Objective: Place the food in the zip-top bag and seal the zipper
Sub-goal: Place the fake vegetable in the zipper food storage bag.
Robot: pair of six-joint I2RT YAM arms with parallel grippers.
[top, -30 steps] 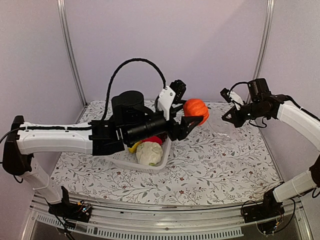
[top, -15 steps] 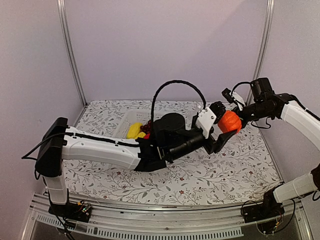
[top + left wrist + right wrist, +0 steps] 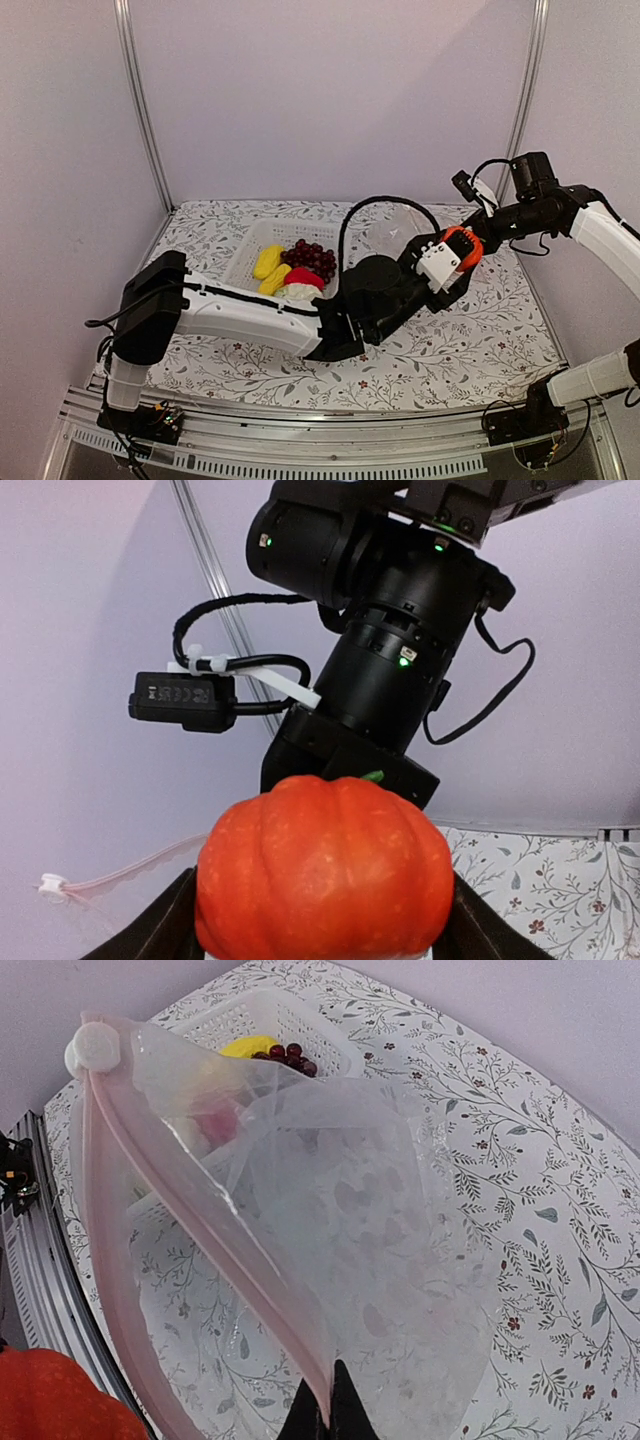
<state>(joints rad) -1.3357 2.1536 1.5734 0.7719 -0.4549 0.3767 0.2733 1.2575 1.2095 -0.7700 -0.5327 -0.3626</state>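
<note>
My left gripper [image 3: 458, 252] [image 3: 320, 920] is shut on the orange round fruit [image 3: 463, 242] [image 3: 325, 865], held up at the right of the table. Just beside it, my right gripper [image 3: 484, 230] [image 3: 330, 1412] is shut on the mouth edge of the clear zip-top bag [image 3: 395, 225] [image 3: 380, 1240]. The bag hangs open from that grip. Its pinkish zipper [image 3: 190, 1210] runs up to a white slider [image 3: 95, 1047]. The orange fruit [image 3: 45, 1400] shows at the bag's mouth, outside it. Two yellow pieces [image 3: 267, 262], grapes [image 3: 312, 258], a red pepper [image 3: 303, 278] and a cauliflower [image 3: 298, 292] lie in the basket.
The white perforated basket [image 3: 243, 262] [image 3: 215, 1022] stands left of centre on the floral tablecloth. My left arm stretches across the table in front of it. Metal frame posts [image 3: 140, 100] rise at the back corners.
My left arm has swung right with the orange fruit, from above the basket over to the bag mouth beside my right gripper. The right gripper has kept its hold on the bag.
</note>
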